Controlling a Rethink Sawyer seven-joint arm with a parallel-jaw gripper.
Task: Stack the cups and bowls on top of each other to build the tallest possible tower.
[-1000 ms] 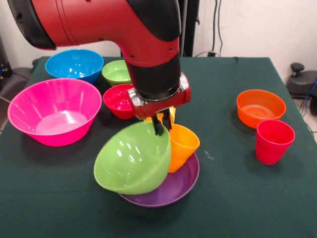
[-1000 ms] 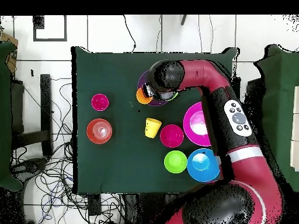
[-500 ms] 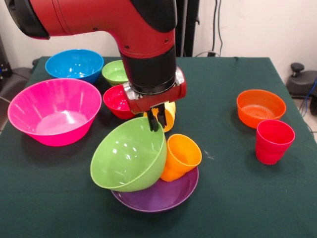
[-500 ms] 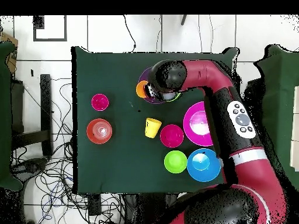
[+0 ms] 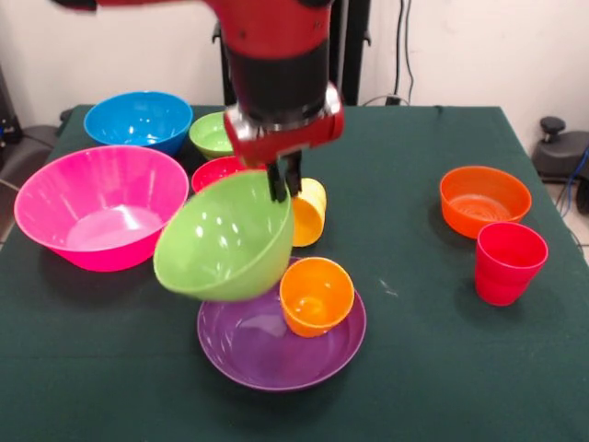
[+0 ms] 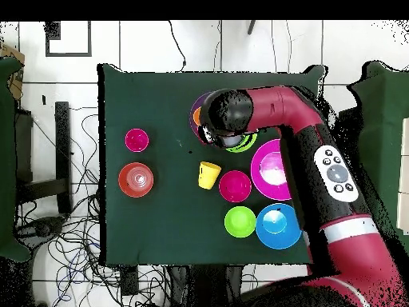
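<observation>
The end effector pinches the lime bowl by its rim, hanging tilted just below it, above the purple bowl and orange cup. Light, stiff, glossy plastic: likely slippery, so a rim grip suits.

bright, even indoor light puts soft glare on the lime green bowl (faintly motion-blurred) and weak shadows.

Glossy plastic throughout — the large lime green bowl, purple bowl and orange cup all shine smooth. The table wears matt dark green cloth — the pink bowl is faintly ribbed.
</observation>
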